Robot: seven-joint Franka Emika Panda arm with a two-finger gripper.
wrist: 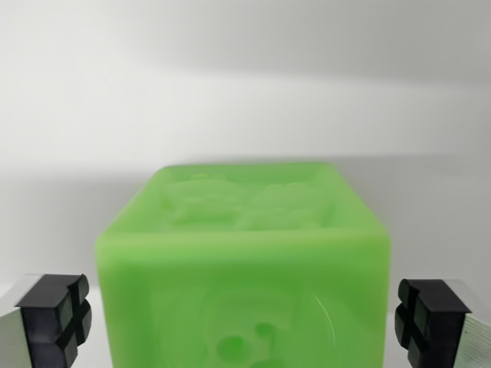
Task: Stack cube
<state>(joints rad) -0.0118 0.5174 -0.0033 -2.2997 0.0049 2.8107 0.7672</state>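
Green cube [244,264] centred low in the wrist view, resting upright on a white surface [245,100]. Raised relief on top and near faces; no long axis, near face square to the camera. Flanked by gripper [245,318], spread wide: black pads [55,318] clear of both sides, not touching. Nothing else nearby; path unobstructed.

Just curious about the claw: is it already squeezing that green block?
No: the green cube sits between the gripper's black pads, with a white gap visible on each side.
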